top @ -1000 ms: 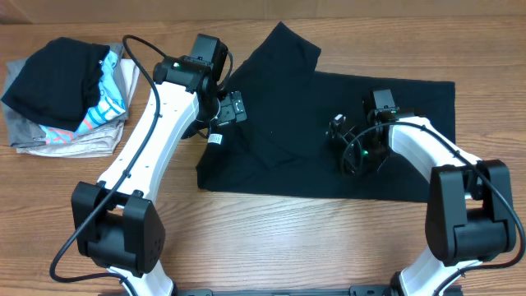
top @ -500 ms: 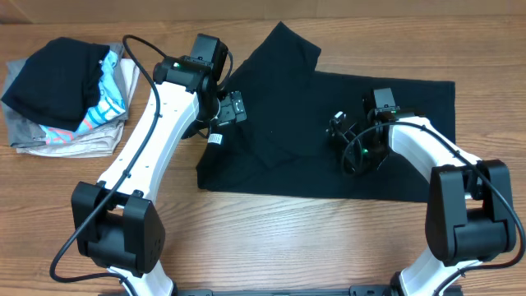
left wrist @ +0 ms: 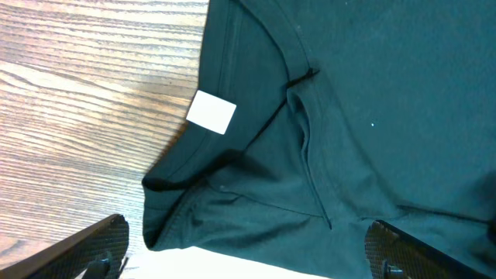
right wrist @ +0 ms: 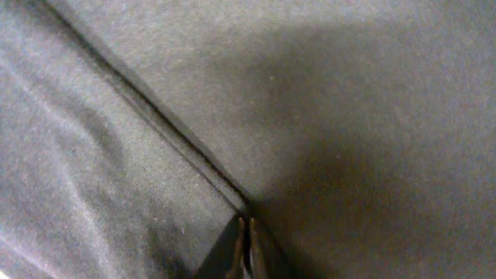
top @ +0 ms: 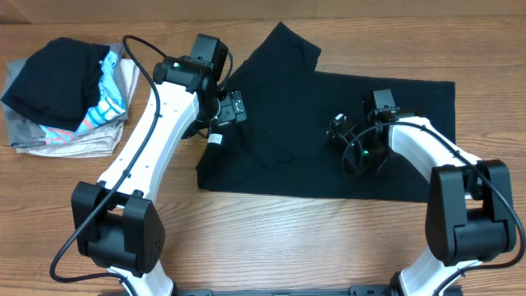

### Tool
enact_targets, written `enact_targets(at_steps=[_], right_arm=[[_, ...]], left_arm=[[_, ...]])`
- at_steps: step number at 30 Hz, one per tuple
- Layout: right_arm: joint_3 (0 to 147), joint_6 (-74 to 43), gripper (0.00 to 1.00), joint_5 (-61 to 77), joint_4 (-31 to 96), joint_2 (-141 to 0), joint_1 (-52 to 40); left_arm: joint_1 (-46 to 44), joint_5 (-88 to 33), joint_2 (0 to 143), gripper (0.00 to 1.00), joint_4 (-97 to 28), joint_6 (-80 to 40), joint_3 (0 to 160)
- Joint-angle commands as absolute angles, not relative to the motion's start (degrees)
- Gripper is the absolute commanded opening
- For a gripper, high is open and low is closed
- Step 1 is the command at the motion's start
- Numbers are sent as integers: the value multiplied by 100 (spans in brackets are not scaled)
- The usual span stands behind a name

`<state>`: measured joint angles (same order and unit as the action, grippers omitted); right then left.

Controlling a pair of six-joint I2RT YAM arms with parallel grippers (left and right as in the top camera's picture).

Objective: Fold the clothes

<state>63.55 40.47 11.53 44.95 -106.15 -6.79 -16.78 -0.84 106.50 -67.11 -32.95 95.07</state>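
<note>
Mid-fold: right end effector [right wrist: 245, 246] nips the black T-shirt [top: 411, 140], left end effector [top: 234, 108] spread wide; next, probably let go of the edge.

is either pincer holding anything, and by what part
Right pincer pinches the black T-shirt at a folded edge; left pincer is open, holding nothing.

Soft plain black short-sleeved T-shirt [top: 288, 99]: black all over, one flat tone.
Small square neck label [left wrist: 211, 112]: white.
Wooden table [top: 288, 238]: mid-brown, with darker streaked grain.
Pile of folded garments [top: 62, 99]: black on top, grey beneath, one piece patterned turquoise and white.
Left arm [top: 156, 123]: white links, black joints.
Right arm [top: 419, 136]: white links, black joints.
</note>
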Motion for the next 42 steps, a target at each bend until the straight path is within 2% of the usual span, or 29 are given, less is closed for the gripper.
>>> enact_targets(at_steps=[1, 15, 30, 31, 32, 33, 36, 40, 42], right_arm=[[6372, 4051, 4, 1232, 4456, -10648, -670], [6954, 4007, 4, 1225, 4687, -10641, -666], [6840, 4010, 5, 1114, 4466, -10654, -663], [6842, 4010, 20, 1114, 4453, -10654, -663], [6842, 4010, 66, 1114, 4440, -10654, -663], [6845, 4010, 77, 1111, 4431, -10654, -663], [6943, 3806, 85, 1098, 4491, -10650, -663], [7271, 3092, 85, 1098, 4692, -10615, -545], [7397, 2589, 82, 1225, 4779, -10589, -434]], left_arm=[[-1653, -106, 10680, 100, -6707, -3301, 9511], [-1653, -106, 10680, 100, -6707, -3301, 9511], [-1653, -106, 10680, 100, -6707, -3301, 9511], [-1653, -106, 10680, 100, -6707, -3301, 9511], [-1653, -106, 10680, 100, -6707, -3301, 9511], [-1653, -106, 10680, 100, -6707, -3301, 9511], [-1653, -106, 10680, 100, -6707, -3301, 9511], [-1653, -106, 10680, 100, -6707, -3301, 9511], [-1653, -106, 10680, 100, -6707, -3301, 9511]])
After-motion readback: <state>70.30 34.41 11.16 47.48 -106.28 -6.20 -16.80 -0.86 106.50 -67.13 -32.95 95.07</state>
